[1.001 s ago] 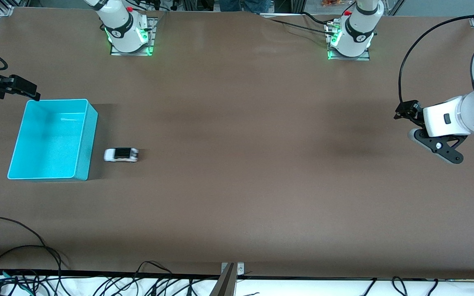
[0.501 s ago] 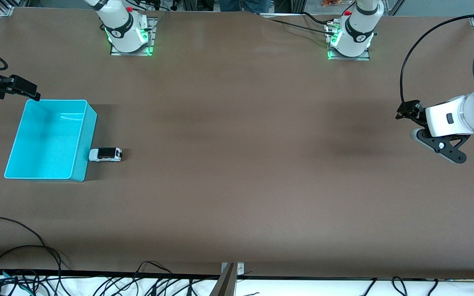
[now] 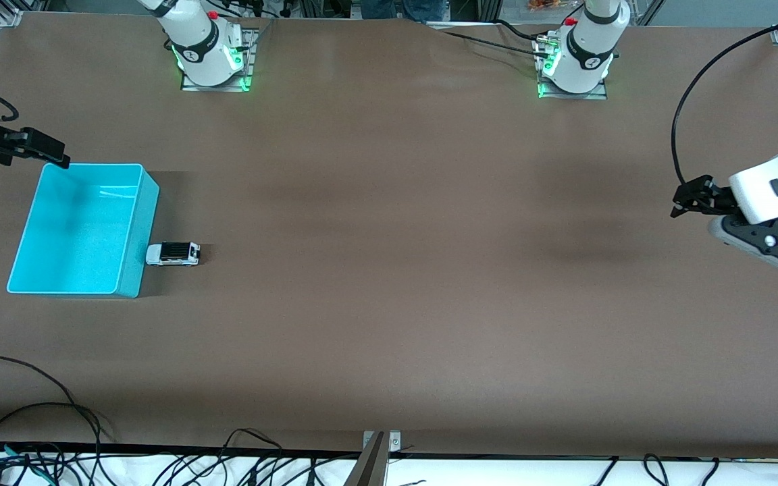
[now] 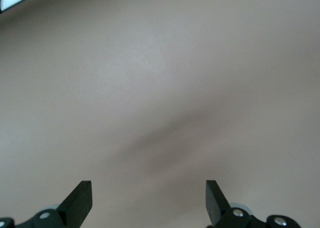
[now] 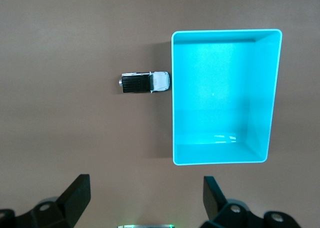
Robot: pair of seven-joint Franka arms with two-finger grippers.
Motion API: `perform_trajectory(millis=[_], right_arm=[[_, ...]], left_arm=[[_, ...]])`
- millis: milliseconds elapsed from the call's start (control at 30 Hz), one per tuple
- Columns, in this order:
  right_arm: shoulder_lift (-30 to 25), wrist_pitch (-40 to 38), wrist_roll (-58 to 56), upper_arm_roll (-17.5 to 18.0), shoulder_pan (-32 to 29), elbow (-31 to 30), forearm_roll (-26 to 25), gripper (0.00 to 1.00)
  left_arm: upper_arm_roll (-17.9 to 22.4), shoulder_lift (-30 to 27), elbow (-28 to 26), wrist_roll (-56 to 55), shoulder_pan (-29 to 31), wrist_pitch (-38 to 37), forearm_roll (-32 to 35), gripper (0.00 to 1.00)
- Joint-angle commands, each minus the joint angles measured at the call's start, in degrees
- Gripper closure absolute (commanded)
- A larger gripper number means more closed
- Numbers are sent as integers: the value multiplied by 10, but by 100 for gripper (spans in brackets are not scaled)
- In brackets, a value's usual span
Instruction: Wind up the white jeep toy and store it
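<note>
White jeep toy sat on the tabletop, nose touching the outer wall of the cyan bin, on the bin's left-arm side, not inside it. Right gripper hung over the tabletop at the right arm's end, fingers spread, holding nothing. Left gripper was released too, over bare tabletop at the left arm's end.

Even overhead light, front view sharp. Soft shadows on table beside bin and toy car. Left wrist view hazy, washed out. Faint glare in bin floor.
</note>
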Motion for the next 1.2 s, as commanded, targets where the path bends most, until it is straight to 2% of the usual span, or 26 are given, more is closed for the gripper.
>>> perform_trajectory(millis=[0, 167, 267, 367, 935, 1168], right_arm=[[23, 2, -18, 4, 1, 6, -3, 0], [39, 11, -86, 5, 9, 6, -3, 0], [50, 14, -129, 5, 10, 6, -3, 0], [61, 20, -208, 5, 24, 6, -6, 0], [103, 78, -546, 8, 31, -9, -4, 0], [113, 122, -631, 8, 30, -37, -4, 0]], left_arm=[[36, -84, -81, -76, -14, 19, -34, 0], [38, -134, -115, -150, -35, 19, -17, 0], [37, -159, -130, -157, -46, 19, 18, 0], [38, -178, -143, -158, -55, 19, 23, 0], [37, -180, -133, -198, -68, 14, -1, 0], [36, -178, -131, -199, -65, 7, -25, 0]])
